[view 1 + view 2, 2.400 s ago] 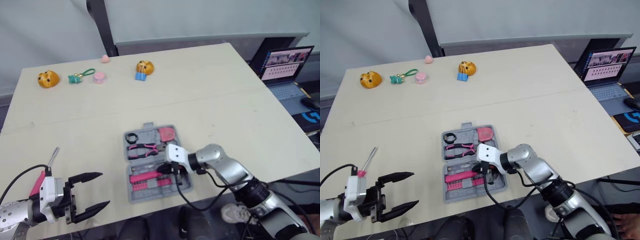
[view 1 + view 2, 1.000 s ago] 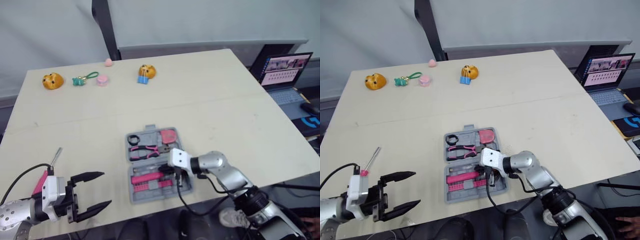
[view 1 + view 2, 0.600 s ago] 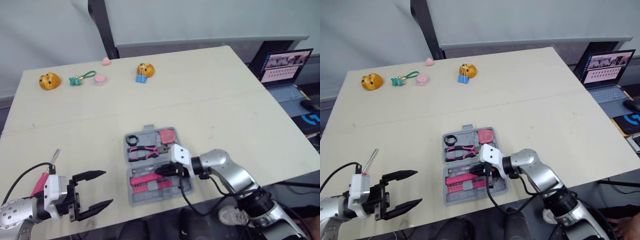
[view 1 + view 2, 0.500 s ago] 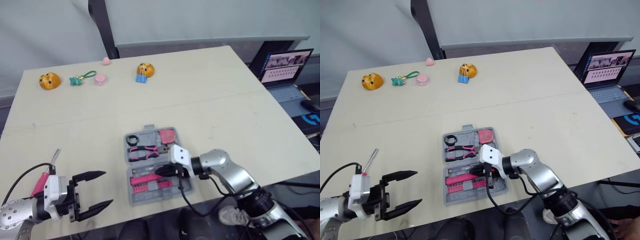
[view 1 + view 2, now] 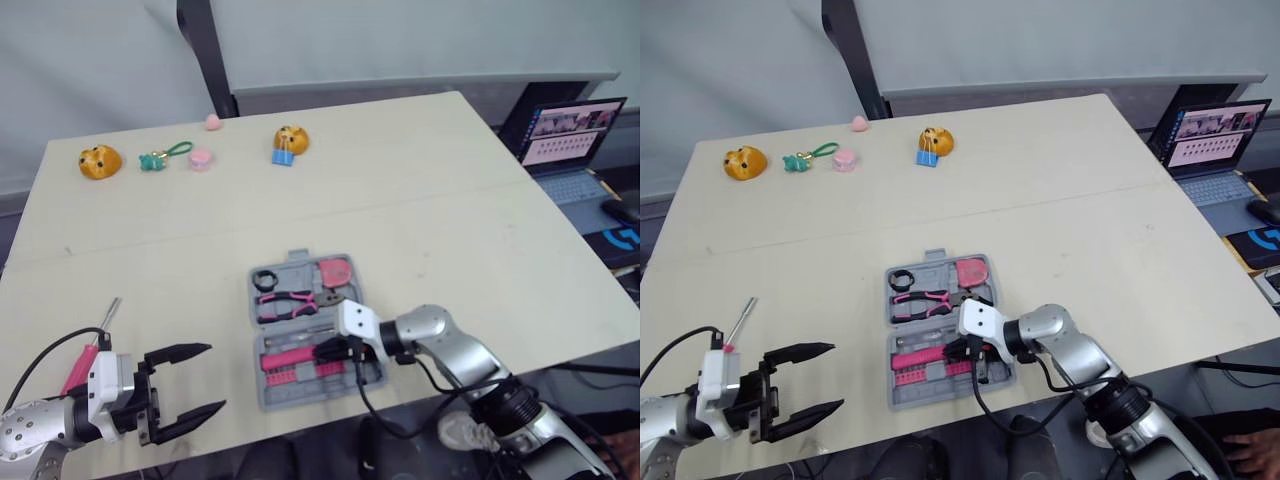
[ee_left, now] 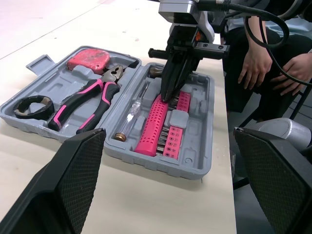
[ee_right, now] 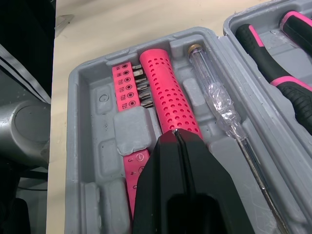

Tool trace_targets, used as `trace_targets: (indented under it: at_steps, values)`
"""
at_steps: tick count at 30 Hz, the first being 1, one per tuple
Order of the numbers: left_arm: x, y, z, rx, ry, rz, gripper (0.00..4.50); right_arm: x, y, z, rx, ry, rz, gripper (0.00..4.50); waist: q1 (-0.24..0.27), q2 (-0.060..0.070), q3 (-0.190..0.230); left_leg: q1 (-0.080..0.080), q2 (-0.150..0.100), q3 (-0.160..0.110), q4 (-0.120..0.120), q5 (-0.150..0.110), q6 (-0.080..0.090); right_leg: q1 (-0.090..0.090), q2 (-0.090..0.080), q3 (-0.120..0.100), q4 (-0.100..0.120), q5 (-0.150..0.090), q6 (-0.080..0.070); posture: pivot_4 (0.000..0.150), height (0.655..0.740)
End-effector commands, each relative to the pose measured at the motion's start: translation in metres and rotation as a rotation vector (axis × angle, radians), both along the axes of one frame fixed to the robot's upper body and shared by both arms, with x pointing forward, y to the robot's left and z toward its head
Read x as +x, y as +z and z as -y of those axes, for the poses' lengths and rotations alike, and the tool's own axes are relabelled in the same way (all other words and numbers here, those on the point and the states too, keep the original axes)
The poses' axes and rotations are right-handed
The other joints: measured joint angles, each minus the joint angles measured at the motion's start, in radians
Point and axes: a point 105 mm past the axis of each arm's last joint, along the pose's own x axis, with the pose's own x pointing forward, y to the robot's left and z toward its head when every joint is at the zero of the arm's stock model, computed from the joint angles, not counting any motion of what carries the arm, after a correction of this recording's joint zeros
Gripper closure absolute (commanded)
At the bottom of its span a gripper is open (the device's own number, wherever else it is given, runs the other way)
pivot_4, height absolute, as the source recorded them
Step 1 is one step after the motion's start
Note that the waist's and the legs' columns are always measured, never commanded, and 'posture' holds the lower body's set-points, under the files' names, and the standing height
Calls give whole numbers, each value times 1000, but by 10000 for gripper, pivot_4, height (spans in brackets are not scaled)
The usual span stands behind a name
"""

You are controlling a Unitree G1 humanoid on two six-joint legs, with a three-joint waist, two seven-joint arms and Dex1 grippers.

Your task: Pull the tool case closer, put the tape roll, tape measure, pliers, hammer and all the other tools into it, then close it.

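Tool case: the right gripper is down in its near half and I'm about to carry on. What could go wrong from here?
1. The right gripper, shut, has its tips on the pink handle; more push could slide the case, which lies near the table's front edge.
2. A screwdriver lies on the table by the open left gripper; closing now would leave it out.
3. The right wrist's cable hangs over the case and could get caught as it folds shut.

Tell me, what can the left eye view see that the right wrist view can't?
Left eye view, not right wrist: the open left gripper, laptop, orange toy, tape roll and tape measure. Right wrist view, not left eye: small numbers printed by the bits. Both: the case, pink handle, pliers, and the shut right gripper at that handle.
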Motion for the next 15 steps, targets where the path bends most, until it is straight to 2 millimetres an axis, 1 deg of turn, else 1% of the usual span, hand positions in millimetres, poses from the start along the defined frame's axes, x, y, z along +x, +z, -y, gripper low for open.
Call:
trace_targets:
  at_steps: [1, 15]
  values:
    - [-1, 5, 4, 6, -11, 32, 0, 0, -1, 0, 6, -7, -4, 44682, 0, 0, 0, 0, 0, 0, 0, 0, 0, 0, 0, 0, 0, 0, 0, 1500, 7155]
    - [-1, 4, 7, -1, -14, 31, 0, 6, 7, -5, 48, -27, -4, 44682, 0, 0, 0, 0, 0, 0, 0, 0, 0, 0, 0, 0, 0, 0, 0, 1500, 7155]
